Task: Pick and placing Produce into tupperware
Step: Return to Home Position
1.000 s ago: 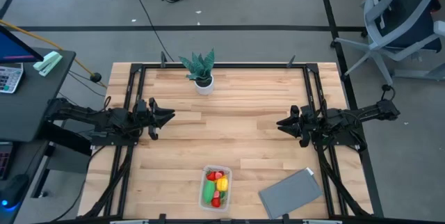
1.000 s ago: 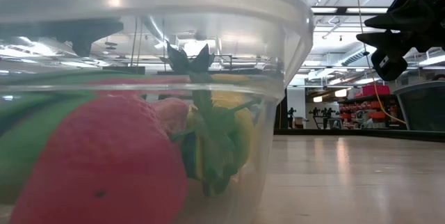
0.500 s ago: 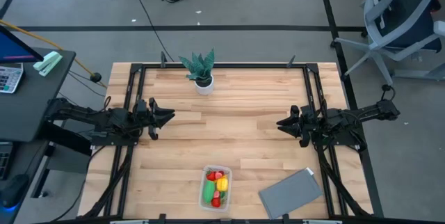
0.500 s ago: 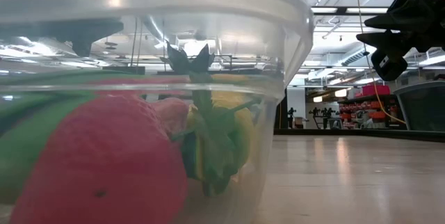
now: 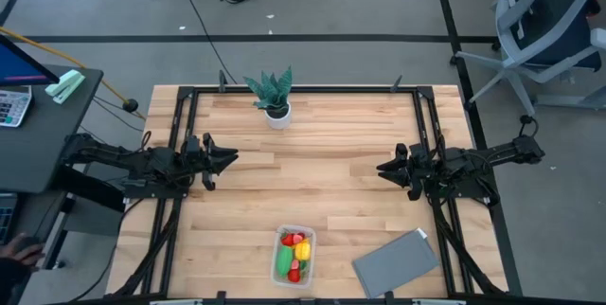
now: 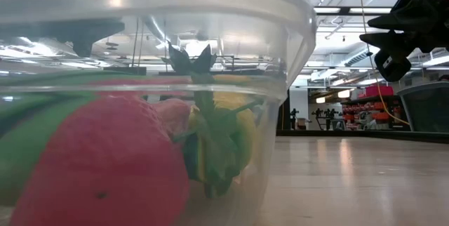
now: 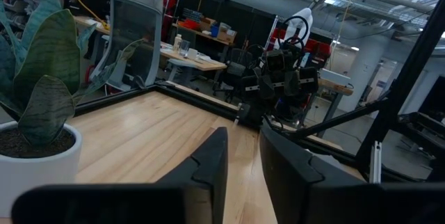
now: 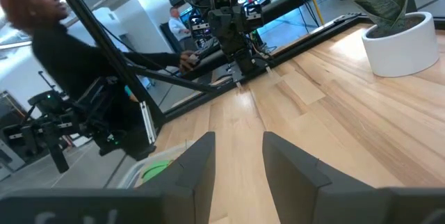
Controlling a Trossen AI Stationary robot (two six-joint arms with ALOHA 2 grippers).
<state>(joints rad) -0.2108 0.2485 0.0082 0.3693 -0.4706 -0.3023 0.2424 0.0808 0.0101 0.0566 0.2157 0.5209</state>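
Observation:
The tupperware (image 5: 294, 255) stands on the table near its near edge, a clear box with the produce (image 5: 295, 253) inside: red, green and yellow pieces. In the low view its clear wall (image 6: 280, 78) fills the left, with a red strawberry (image 6: 98, 163) behind it. My left gripper (image 5: 232, 158) hovers open over the table's left side. My right gripper (image 5: 382, 169) hovers open over the right side. Both point toward the table's middle, well away from the box. The right wrist view catches the box's edge (image 8: 156, 170).
A spiky green plant in a white pot (image 5: 274, 99) stands near the far edge. A flat grey sheet (image 5: 396, 263) lies at the near right corner. Bare wood (image 5: 312, 172) stretches between the grippers. A person (image 8: 55, 50) is beyond the table's left side.

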